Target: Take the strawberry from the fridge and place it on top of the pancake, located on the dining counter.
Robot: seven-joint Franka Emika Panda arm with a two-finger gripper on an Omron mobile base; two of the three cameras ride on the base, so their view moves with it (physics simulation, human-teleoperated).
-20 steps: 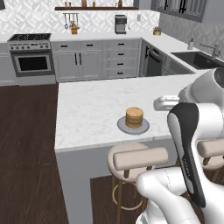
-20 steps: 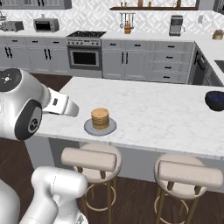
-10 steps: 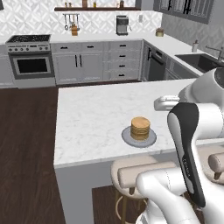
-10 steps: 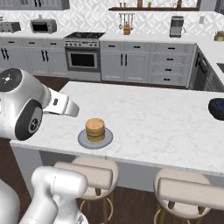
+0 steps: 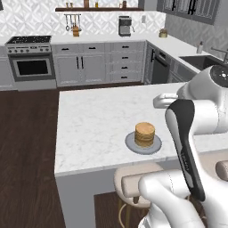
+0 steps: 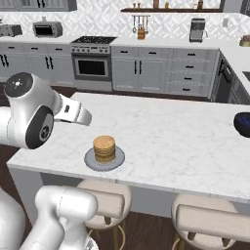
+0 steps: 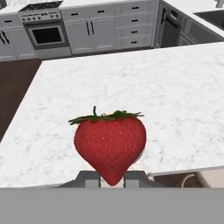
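Bench: I see the dining bench [image 5: 98, 116] spread wide in front of me, white speckled marble with plain light grey sides; in the hand view its top [image 7: 131, 87] lies under and beyond the berry.
Wall units: behind the bench I have a run of grey cabinets [image 6: 146, 73] with an oven [image 5: 32, 67] set into them and a coffee machine [image 5: 124, 26] on the top.
Stools: two padded stools [image 6: 215, 222] stand tucked against the near side of the bench, below its edge.
Plate: a round grey plate [image 6: 88, 158] sits on the bench near its front edge, towards the corner closest to me.
Pancake: the pancake [image 5: 145, 133] stack stands upright in the middle of that plate, tan-brown, nothing on top of it; from the right base view the pancake [image 6: 104, 148] is just ahead of the arm's claw.
Bowl: a small black bowl [image 6: 243, 123] rests on the far right of the bench, well apart from the plate.
Claw: my claw [image 7: 112, 180] is clamped on the berry's tip, the two finger tips [image 7: 92, 181] pressed to either side of it.
Strawberry: the strawberry [image 7: 110, 144] is held in the claw, point down and green cap up, above the near edge of the bench and not touching it.
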